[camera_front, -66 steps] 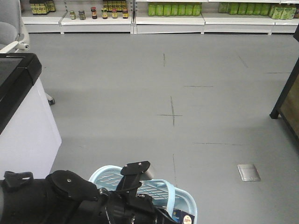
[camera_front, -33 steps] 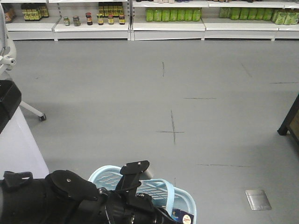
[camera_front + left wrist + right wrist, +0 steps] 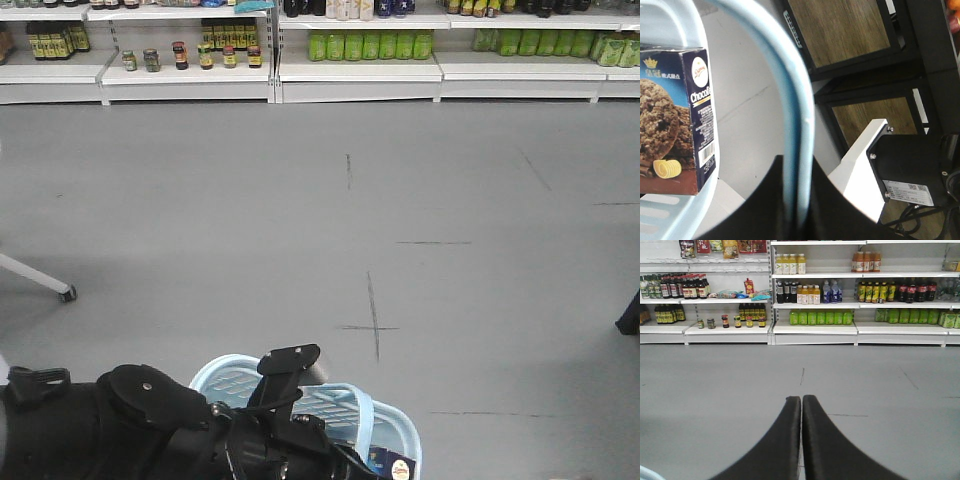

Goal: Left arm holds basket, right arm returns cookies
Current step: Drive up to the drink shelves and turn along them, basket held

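The left gripper (image 3: 795,167) is clamped on the light-blue strap handle (image 3: 790,95) of the basket (image 3: 402,430), low in the middle of its wrist view. The right gripper (image 3: 801,399), bottom centre of its own view, has its fingers pressed together on nothing. The cookies (image 3: 670,120) stand in the basket, at the left edge of the left wrist view. I judge the right fingers must spread before dipping in and take the carton across its narrow faces, while the left holds the strap steady
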